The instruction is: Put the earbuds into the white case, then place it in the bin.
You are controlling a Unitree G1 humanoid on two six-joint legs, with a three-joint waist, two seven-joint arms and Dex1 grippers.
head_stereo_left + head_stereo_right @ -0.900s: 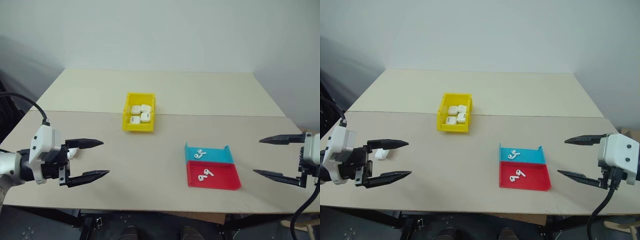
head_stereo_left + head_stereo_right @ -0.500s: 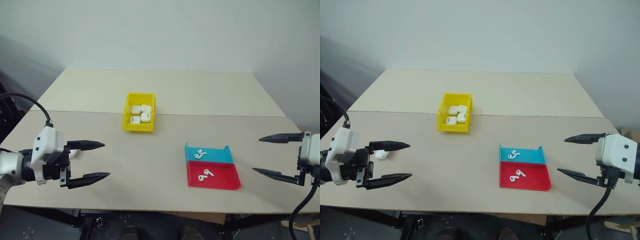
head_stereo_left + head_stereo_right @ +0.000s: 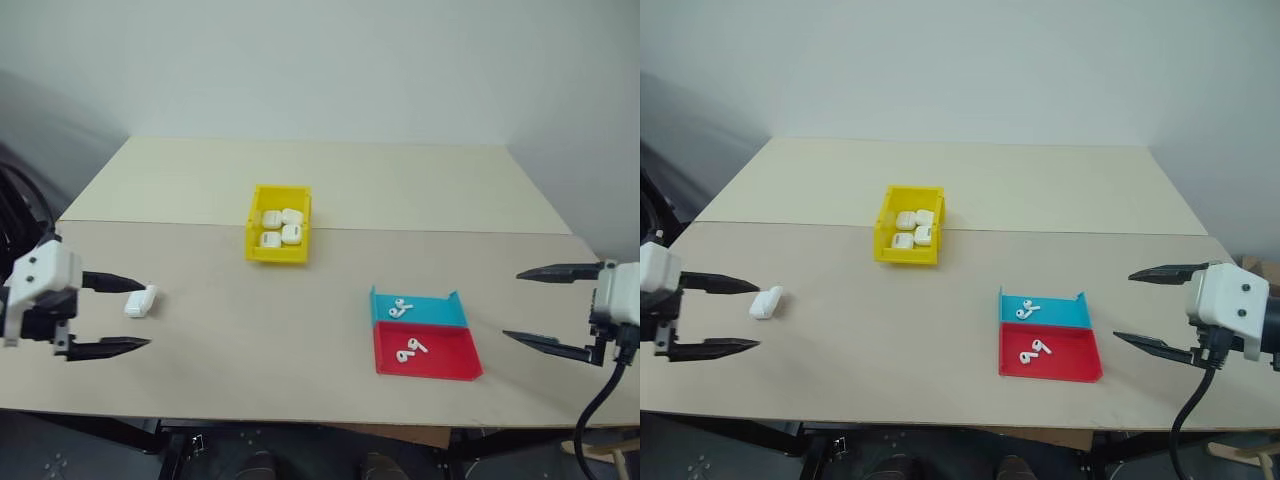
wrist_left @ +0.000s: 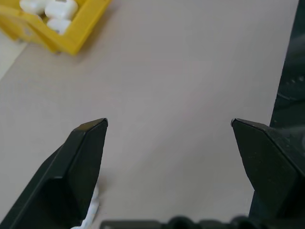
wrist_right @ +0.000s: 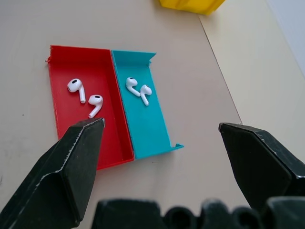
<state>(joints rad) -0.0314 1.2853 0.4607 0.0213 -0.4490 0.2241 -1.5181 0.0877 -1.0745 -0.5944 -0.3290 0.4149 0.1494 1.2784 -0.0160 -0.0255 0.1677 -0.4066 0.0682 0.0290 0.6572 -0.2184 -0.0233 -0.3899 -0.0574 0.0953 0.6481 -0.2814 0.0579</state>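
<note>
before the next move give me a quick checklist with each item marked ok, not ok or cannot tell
1. Left tool open and holding nothing: ok.
2. Right tool open and holding nothing: ok.
3. White case lying free on the table by the left tool: ok.
4. Case lid open, ready to take earbuds: cannot tell.
5. Earbuds reachable: one pair in the red tray, one pair in the blue tray: ok.
6. Room left in the yellow bin, which already holds four cases: ok.
</note>
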